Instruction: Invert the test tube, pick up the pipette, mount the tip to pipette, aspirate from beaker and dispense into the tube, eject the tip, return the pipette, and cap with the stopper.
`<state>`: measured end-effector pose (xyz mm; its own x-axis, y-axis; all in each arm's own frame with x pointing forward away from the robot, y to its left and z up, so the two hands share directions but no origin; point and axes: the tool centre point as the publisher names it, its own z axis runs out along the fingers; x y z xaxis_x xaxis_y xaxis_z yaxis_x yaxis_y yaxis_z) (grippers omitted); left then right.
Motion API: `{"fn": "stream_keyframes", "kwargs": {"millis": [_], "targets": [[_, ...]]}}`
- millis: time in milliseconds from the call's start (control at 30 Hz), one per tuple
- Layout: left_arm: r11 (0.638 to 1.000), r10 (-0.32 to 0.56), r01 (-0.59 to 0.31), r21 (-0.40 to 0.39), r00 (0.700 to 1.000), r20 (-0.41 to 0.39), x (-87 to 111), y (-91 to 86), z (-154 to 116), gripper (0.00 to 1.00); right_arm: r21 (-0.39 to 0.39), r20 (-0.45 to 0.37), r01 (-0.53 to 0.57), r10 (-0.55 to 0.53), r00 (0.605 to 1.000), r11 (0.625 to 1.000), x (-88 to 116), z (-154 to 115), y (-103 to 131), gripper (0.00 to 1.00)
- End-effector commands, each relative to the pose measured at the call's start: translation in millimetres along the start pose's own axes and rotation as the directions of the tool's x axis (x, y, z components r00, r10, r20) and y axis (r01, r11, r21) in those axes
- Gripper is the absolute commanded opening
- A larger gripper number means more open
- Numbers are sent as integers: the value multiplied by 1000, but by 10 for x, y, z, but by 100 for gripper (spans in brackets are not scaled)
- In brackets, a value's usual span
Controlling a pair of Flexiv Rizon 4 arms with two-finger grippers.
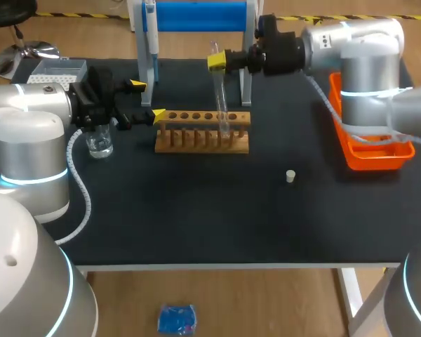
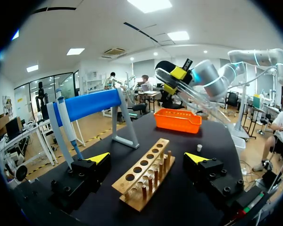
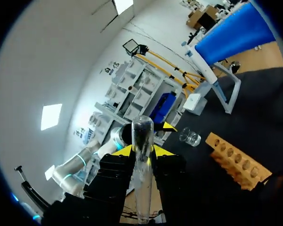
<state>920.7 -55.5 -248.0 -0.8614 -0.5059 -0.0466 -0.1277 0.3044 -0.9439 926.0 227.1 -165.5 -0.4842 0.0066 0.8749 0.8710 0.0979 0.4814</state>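
Between the right gripper's (image 1: 217, 62) closed fingers sits the test tube (image 1: 222, 105), tilted, with the wooden rack (image 1: 196, 140) below; the left gripper (image 1: 147, 100) stands wide, empty, at the rack's end.

A lab, shown by the wooden tube rack (image 1: 202, 133), pipette (image 2: 67, 125) and glass beaker (image 1: 99, 142).
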Motion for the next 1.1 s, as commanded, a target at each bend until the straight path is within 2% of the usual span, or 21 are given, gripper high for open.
{"fn": "stream_keyframes", "kwargs": {"millis": [33,233,367,600,767,900,1100], "targets": [[1000,1,-1,4,1000,6,13,9,9,100,-3,-17,-182,182,983,983,-49,-26,-63,0],[1000,1,-1,4,1000,6,13,9,9,100,19,-19,-281,282,959,959,-98,-37,-150,0],[1000,1,-1,4,1000,6,13,9,9,100,7,-8,-312,312,950,950,-114,-66,-177,0],[1000,1,-1,4,1000,6,13,9,9,100,-5,-48,-346,346,937,938,-157,-121,-208,0],[1000,1,-1,4,1000,6,13,9,9,100,-7,-49,-370,370,928,929,-186,-141,-229,0],[1000,1,-1,4,1000,6,13,9,9,100,-3,-45,-410,410,911,912,-193,-152,-228,0],[1000,1,-1,4,1000,6,13,9,9,100,27,-86,-467,467,880,884,-191,-155,-223,0]]}}
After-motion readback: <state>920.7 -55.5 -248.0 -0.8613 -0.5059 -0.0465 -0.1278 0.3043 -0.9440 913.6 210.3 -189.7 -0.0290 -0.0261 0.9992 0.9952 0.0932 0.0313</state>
